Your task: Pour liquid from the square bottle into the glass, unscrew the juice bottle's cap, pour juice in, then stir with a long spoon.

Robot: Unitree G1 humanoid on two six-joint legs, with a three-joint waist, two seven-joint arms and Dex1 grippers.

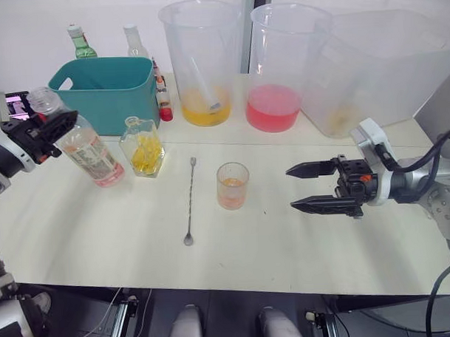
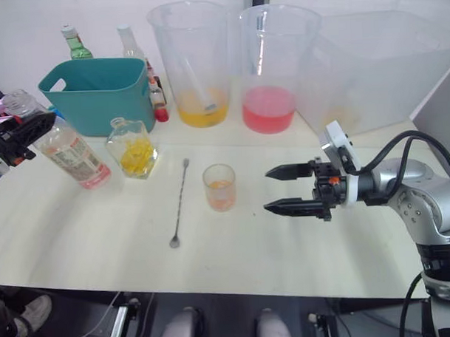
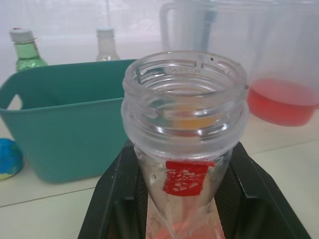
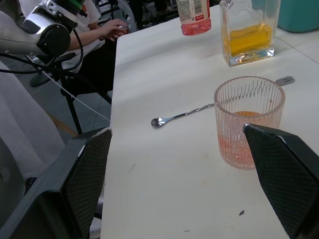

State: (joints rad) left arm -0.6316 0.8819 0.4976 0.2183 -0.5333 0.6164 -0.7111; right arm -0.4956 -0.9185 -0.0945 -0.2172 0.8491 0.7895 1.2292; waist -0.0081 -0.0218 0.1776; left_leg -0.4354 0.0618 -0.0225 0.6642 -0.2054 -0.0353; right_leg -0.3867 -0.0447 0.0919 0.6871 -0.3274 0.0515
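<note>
On the table's left, left fingers (image 1: 52, 129) clamp the tilted, uncapped juice bottle (image 1: 88, 152); right fingers (image 1: 308, 187) spread.

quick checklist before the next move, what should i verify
1. Cap off the juice bottle: ok, the left wrist view shows its open threaded mouth.
2. Left end effector gripping the juice bottle's neck: ok, the bottle is tilted.
3. Glass upright on the table: ok, with a little orange-pink liquid at the bottom.
4. Right end effector empty: ok, fingers open, beside the glass and apart from it.
5. Long spoon reachable: ok, lying flat on the table between the square bottle and the glass.
6. Where the cap went: cannot tell.
</note>
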